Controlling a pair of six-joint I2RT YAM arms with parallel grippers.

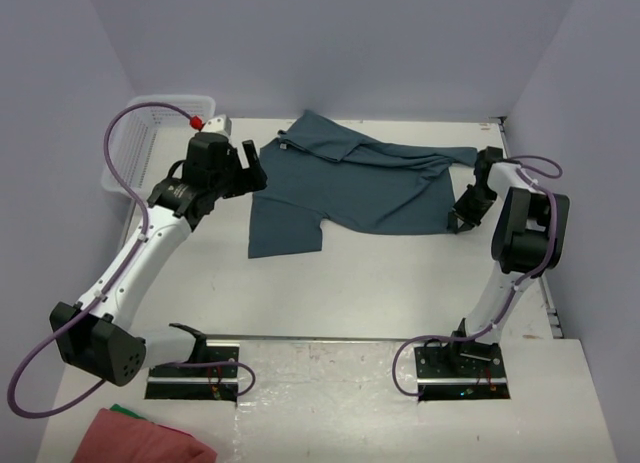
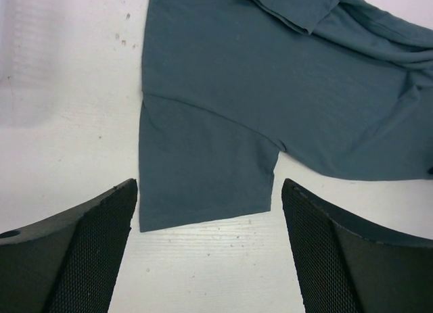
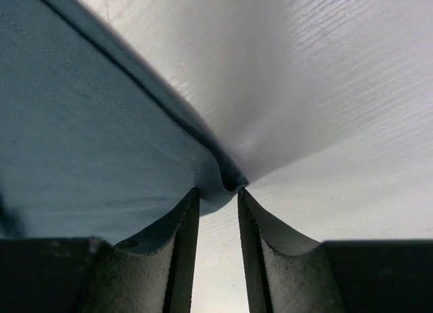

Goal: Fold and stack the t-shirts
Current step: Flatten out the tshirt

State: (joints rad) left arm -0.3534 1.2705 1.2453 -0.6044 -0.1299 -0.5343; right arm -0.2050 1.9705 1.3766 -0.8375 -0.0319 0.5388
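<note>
A slate-blue t-shirt (image 1: 360, 188) lies spread and partly rumpled across the back middle of the white table. My left gripper (image 1: 246, 173) is open and empty, hovering over the shirt's left side. In the left wrist view its jaws (image 2: 210, 186) stand wide apart, framing the left sleeve (image 2: 203, 171), apart from the cloth. My right gripper (image 1: 462, 219) is at the shirt's right edge. In the right wrist view it (image 3: 218, 193) is part open around the shirt's corner, not yet closed on it, and the cloth (image 3: 88, 124) lies on the table there.
A white plastic basket (image 1: 140, 143) stands at the back left corner. A red cloth (image 1: 140, 438) lies over something green at the near left, in front of the arm bases. Walls close off the table's back and sides.
</note>
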